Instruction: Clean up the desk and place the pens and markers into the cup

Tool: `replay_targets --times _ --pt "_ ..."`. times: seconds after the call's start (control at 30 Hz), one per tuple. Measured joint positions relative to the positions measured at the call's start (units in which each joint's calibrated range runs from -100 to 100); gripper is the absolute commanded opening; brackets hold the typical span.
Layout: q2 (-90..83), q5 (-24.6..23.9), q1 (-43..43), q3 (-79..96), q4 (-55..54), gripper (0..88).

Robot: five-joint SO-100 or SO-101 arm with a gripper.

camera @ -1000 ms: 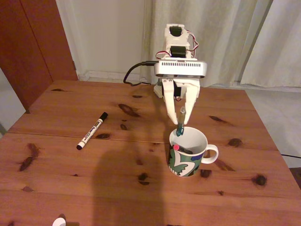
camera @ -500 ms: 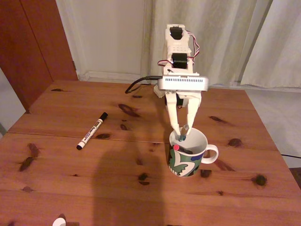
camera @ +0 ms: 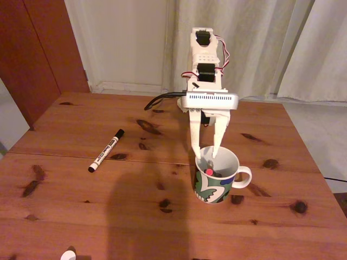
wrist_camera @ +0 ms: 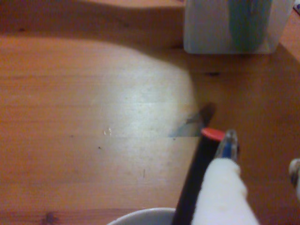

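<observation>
Desk [camera: 81, 216] came first: you had a broad reddish-brown top of planks with dark knots, running back to pale curtains [camera: 260, 43] and a dark wooden door [camera: 38, 49] at the left of the fixed view. Your white arm [camera: 205, 59] stood at the far edge, bent forward, with a flat white box [camera: 210, 101] across its wrist and a black cable [camera: 160, 100] trailing to the left.

Your hand [camera: 207, 156] was strongly tilted over the cup [camera: 212, 187], its two fingers parted, with their tips at the rim and just inside the mouth. You were holding nothing in it that I could make out; the jaws stood apart.

The cup sat right of centre, a white mug with a green, blue and white pattern and its handle to the right. Inside it a black pen [camera: 209, 171] leaned with its red end up; in the wrist view that pen [wrist_camera: 194, 180] rose from the cup's rim [wrist_camera: 140, 216] just beside one white finger [wrist_camera: 224, 192]. I could not make out a green pen clearly.

Your white marker [camera: 106, 150] with a black cap lay on the desk well left of the cup, aslant.
</observation>
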Motion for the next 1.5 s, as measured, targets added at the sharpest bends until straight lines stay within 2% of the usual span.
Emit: replay_targets --times 0.1,0.2,0.3,0.4,0.73,1.1,1.17,1.33,1.5 --pt "0.0 0.0 0.8 0.0 0.0 9.6" --pt "-0.4 0.0 2.6 0.0 0.0 0.4" --pt "-2.5 0.0 3.9 0.3 0.5 0.9" --pt "-5.4 1.1 6.1 0.3 5.8 0.8" --pt "-11.9 12.6 18.3 0.3 29.1 0.8" --pt "-6.9 26.5 33.1 0.1 32.4 0.8" --pt "-4.7 27.8 35.5 -1.3 32.4 0.8" --pt "2.8 28.1 39.3 -7.6 32.4 0.8" --pt "12.1 22.0 40.7 -16.6 32.4 0.8"
